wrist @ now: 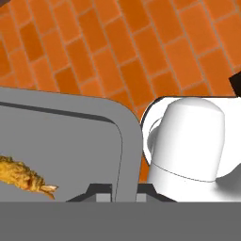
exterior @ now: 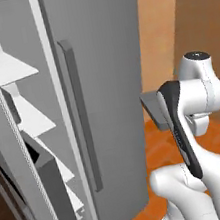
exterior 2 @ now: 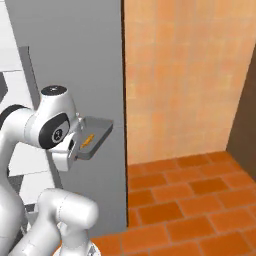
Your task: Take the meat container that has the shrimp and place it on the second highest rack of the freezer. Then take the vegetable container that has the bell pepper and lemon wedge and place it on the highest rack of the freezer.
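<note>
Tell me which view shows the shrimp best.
The hand view: the shrimp lies large and detailed on the grey tray, though cut off at the frame's left edge. The right base view shows it whole but as a small orange sliver. In the left base view the tray is seen edge-on.

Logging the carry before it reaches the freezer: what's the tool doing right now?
Tool: shut on the rim of the grey meat container, which has the shrimp lying inside.
</note>
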